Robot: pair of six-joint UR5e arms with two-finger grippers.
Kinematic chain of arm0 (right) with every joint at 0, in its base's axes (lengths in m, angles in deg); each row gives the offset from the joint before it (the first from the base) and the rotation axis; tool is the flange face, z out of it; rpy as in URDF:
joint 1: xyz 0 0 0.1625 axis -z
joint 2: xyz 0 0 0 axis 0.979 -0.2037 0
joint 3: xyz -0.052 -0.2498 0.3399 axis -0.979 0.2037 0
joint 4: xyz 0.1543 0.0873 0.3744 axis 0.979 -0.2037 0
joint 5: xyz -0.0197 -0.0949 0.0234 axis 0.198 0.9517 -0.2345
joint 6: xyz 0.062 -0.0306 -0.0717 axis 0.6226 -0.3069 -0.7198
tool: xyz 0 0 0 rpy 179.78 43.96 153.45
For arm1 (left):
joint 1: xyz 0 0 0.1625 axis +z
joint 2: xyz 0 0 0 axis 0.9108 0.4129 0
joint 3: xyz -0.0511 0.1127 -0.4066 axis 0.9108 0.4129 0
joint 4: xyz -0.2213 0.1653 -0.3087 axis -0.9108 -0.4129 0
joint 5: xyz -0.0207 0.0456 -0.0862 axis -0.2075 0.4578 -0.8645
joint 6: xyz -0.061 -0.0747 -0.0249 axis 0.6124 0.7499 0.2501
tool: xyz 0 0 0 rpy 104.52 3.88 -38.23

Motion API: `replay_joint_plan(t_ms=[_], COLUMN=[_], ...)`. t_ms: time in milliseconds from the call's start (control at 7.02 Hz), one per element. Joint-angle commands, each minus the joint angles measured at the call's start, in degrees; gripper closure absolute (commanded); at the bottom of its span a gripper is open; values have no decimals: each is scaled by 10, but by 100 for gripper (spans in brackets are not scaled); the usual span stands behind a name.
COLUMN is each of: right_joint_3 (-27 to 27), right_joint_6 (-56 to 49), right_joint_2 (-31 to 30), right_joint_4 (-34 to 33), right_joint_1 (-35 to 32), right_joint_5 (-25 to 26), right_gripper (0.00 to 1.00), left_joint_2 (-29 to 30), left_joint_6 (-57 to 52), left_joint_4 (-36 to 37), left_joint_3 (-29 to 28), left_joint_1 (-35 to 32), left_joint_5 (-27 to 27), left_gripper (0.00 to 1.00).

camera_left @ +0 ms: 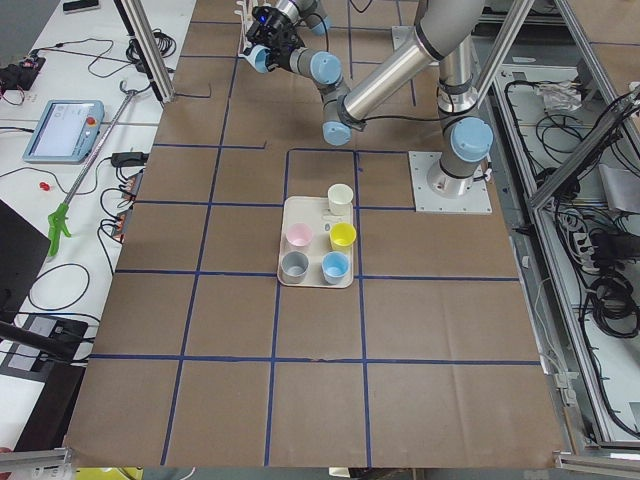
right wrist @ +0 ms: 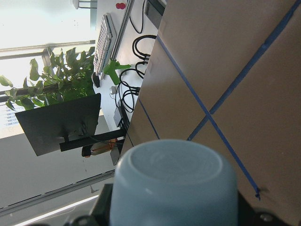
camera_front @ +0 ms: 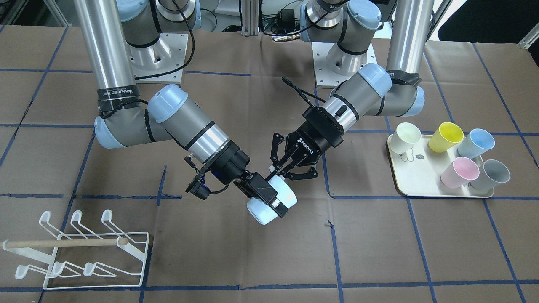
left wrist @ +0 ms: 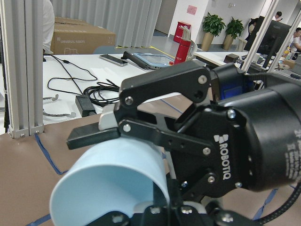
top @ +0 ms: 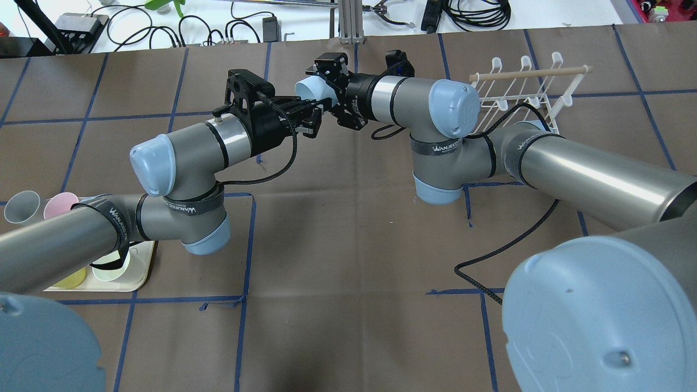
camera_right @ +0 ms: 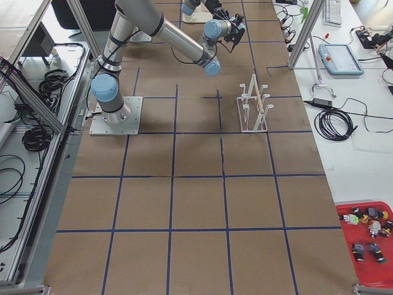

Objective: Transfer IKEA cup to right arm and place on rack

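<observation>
The hand-over appears to be finishing: the pale blue cup (camera_front: pixel 263 213) is being pinched at its rim by the left gripper, above the table's middle. The right gripper is still open around the cup's body, closing. Next, the left gripper probably needs backing away, and the cup needs carrying to 1 prong of the rack (camera_front: pixel 63 243).

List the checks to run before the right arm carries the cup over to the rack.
1. Right gripper shut on the pale blue cup: not yet; it is still closing.
2. Left gripper jaws open: not yet; they are shut on the cup.
3. Left gripper fully apart from the cup: not yet; it still holds the cup.
4. Rack upright, no cups on its prongs: ok.
5. Five other cups on the tray, away from both grippers: ok.
</observation>
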Motion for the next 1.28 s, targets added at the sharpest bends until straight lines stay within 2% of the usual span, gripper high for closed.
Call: replay_joint_plan(t_ms=[0,142,285,854,1139], right_joint_3=[3,4,4,4,4], right_joint_6=[0,0,1,1,1], right_joint_2=[0,0,-1,-9,-9], right_joint_4=[14,14,14,22,22], right_joint_1=[1,2,3,5,8], right_joint_5=[-14,-14,-14,-16,-18], right_gripper=[44,47,48,48,50], left_joint_2=[1,1,7,-16,-68], left_joint_6=[0,1,7,9,9], left_joint_4=[0,0,2,0,-3], left_joint_3=[-1,-4,-5,10,73], left_joint_1=[0,0,0,26,88], left_joint_5=[0,2,8,8,1], left_gripper=[95,55,1,0,0])
